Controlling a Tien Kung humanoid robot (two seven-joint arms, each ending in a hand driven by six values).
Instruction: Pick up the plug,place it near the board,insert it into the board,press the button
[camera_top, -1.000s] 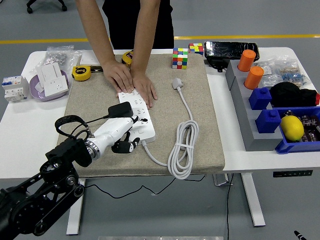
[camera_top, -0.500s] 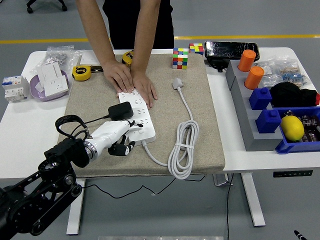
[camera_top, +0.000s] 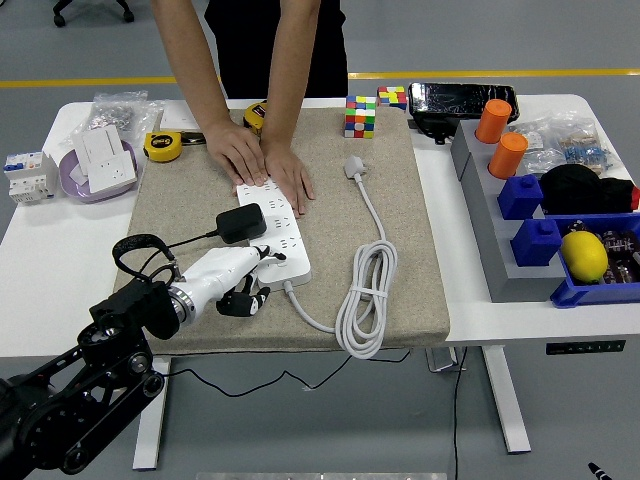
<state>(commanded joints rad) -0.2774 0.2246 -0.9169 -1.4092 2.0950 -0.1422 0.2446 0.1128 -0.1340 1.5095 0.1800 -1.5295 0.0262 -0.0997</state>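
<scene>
Left robot hand (camera_top: 240, 283) lower, nearer board (camera_top: 276, 232)

Black plug (camera_top: 242, 223) sits in board (camera_top: 275, 230); left hand (camera_top: 232, 278) beside it

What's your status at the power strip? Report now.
Left hand nearly closed at the power strip's near end, holding nothing. Black plug seated in the strip. Person's hands press its far end. Right hand out of view.
</scene>
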